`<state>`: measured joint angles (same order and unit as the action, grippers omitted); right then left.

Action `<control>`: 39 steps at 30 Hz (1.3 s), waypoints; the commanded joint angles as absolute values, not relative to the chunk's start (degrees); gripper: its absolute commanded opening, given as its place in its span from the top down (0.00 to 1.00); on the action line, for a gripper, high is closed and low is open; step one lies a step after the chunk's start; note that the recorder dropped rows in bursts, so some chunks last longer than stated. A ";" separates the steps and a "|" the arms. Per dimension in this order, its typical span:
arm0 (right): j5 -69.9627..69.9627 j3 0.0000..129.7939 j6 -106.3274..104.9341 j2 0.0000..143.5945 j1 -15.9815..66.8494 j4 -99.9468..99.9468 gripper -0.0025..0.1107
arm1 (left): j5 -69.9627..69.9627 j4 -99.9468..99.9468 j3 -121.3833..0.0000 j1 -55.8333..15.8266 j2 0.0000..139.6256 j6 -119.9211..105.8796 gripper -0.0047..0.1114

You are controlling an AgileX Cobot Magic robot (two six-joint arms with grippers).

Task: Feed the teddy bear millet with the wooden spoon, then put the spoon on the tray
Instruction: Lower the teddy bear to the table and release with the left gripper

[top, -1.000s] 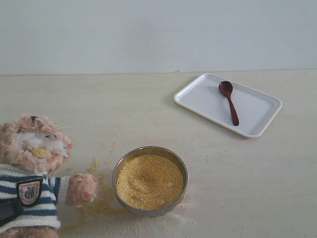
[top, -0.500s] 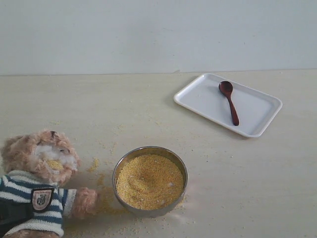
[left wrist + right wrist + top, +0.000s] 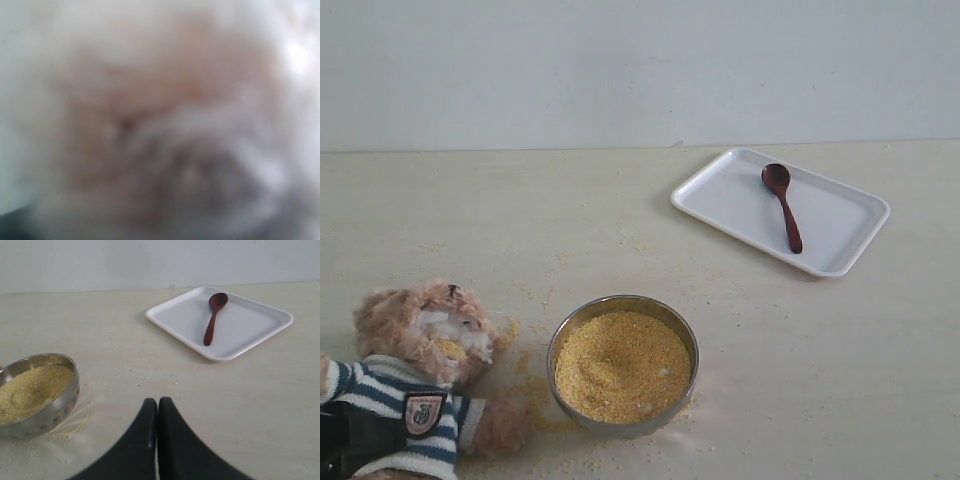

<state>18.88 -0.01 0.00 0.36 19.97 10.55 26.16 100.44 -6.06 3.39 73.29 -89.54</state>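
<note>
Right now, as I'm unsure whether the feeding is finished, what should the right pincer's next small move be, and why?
Probably just draw the right pincer back, shut and empty as it is. The wooden spoon already lies in the tray, and some millet clings to the teddy bear at its muzzle, so nothing seems left to grasp.

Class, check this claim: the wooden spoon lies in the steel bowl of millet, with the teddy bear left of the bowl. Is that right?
No. The wooden spoon lies on the white tray, not in the steel bowl of millet, as the exterior view shows. The teddy bear is left of it.
</note>
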 commanded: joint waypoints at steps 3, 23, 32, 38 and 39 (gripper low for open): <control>18.82 0.00 0.00 0.00 19.85 9.97 0.98 | 20.31 99.95 -6.42 3.46 70.59 -89.36 0.33; 18.82 0.00 0.00 0.00 19.85 9.97 0.98 | 20.52 93.73 -7.64 3.46 51.52 -70.57 0.33; 18.82 0.00 0.00 0.00 19.85 9.97 0.98 | 20.62 93.33 -7.67 3.46 38.67 -65.91 0.60; 18.82 0.00 0.00 0.00 19.85 9.97 0.98 | 23.68 93.33 -7.67 3.46 26.97 -65.10 0.85; 18.82 0.00 0.00 0.00 19.85 9.97 0.98 | 24.09 93.33 -7.67 3.46 24.95 -65.10 0.90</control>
<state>18.88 -0.01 0.00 0.36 19.97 10.55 22.19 93.69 -7.32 3.39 29.49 -65.78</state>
